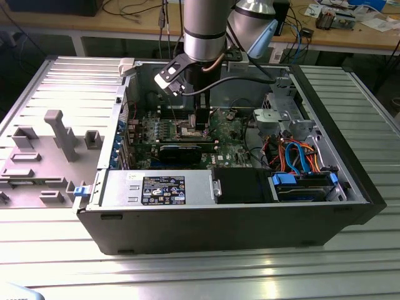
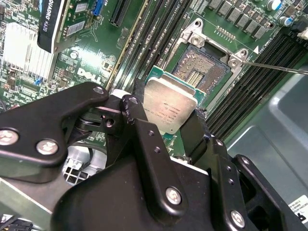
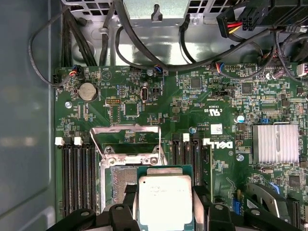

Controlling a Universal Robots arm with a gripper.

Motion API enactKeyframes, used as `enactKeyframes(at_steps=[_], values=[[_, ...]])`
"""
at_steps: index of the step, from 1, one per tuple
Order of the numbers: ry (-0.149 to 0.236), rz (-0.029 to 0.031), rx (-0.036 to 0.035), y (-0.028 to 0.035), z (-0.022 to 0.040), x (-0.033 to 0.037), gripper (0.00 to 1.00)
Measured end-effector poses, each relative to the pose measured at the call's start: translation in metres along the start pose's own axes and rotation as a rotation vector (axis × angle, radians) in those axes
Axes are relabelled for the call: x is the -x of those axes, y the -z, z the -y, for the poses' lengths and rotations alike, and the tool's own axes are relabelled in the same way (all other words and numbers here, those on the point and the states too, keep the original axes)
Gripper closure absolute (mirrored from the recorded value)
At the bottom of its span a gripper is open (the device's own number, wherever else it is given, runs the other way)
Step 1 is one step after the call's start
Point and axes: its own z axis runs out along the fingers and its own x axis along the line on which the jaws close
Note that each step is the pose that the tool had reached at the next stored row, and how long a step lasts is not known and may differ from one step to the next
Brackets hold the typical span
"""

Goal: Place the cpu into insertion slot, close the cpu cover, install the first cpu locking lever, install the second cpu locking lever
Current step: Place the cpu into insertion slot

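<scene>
Quick look at the chip: the small flat square cpu (image 2: 171, 103) has a dull silver-grey metal top with faint print, and a green edge peeks out around it. The black two-fingered pincer (image 2: 166, 111) is clamped on it, one finger on each of two opposite edges, so it's only as wide open as the chip itself. In both wrist views the chip hangs partly over the square silver-rimmed insertion slot (image 2: 207, 67). It isn't seated, and the slot's tan-gold centre is bare. The thin silvery cpu cover (image 3: 126, 139) is swung open off the slot, with the board visible through its window.

It's all inside the open black computer case (image 1: 237, 231) lying on the ribbed aluminium bench (image 1: 206, 275). In there you've got the green motherboard (image 1: 228, 128), a long black card (image 1: 181, 150), a silver power supply box (image 1: 125, 187) and blue and orange cables (image 1: 300, 156) on the exterior view's right.
</scene>
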Motion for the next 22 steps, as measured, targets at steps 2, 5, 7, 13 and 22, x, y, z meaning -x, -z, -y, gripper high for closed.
enactKeyframes(at_steps=[2, 5, 7, 13, 22], values=[[0.000, -0.0002, 0.0000, -0.0003, 0.0000, 0.0000, 0.45], [0.000, -0.0004, 0.0000, -0.0009, 0.0002, 0.0000, 0.45], [0.000, -0.0005, 0.0000, -0.0011, 0.0003, 0.0000, 0.45], [0.000, -0.0005, 0.0000, -0.0024, 0.0003, 0.0000, 0.45], [0.024, 0.0207, 0.0002, -0.0112, 0.0087, -0.0082, 0.45]])
